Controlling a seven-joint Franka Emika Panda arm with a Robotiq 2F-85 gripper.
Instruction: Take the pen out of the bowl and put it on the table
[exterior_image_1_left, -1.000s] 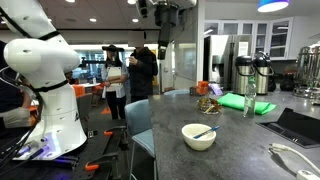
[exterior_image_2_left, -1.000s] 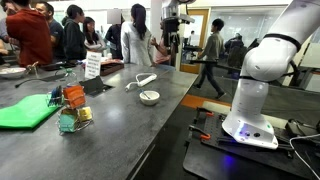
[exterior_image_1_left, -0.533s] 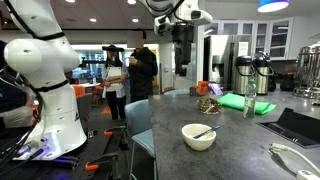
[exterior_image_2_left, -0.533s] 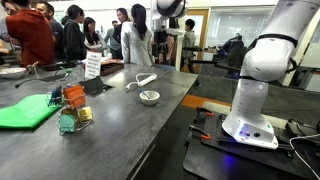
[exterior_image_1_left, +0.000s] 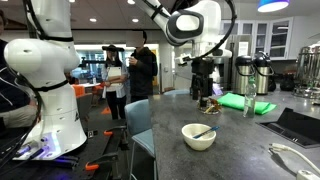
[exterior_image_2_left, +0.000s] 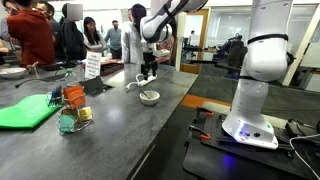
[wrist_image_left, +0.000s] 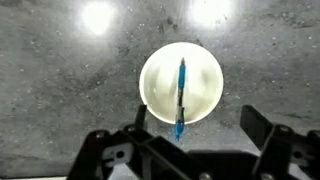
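Note:
The cream bowl (exterior_image_1_left: 198, 136) stands on the dark grey table (exterior_image_1_left: 250, 150) near one edge, also in the other exterior view (exterior_image_2_left: 149, 97) and from above in the wrist view (wrist_image_left: 181, 84). The blue pen (wrist_image_left: 180, 98) lies in the bowl, one end sticking over the rim; it also shows in an exterior view (exterior_image_1_left: 205, 131). My gripper (exterior_image_1_left: 204, 98) hangs above the bowl, open and empty, also in the other exterior view (exterior_image_2_left: 148, 73) and the wrist view (wrist_image_left: 192, 128).
A green mat (exterior_image_2_left: 28, 110) and small coloured objects (exterior_image_2_left: 72, 108) lie on the table. A white cable (exterior_image_2_left: 140, 81), thermos jugs (exterior_image_1_left: 252, 75), a clear bottle (exterior_image_1_left: 249, 98) and a laptop (exterior_image_1_left: 298, 124) stand further back. People stand behind the table.
The arm has swung over the table and lowered, from high up to just above the bowl. Bowl and pen have not moved.

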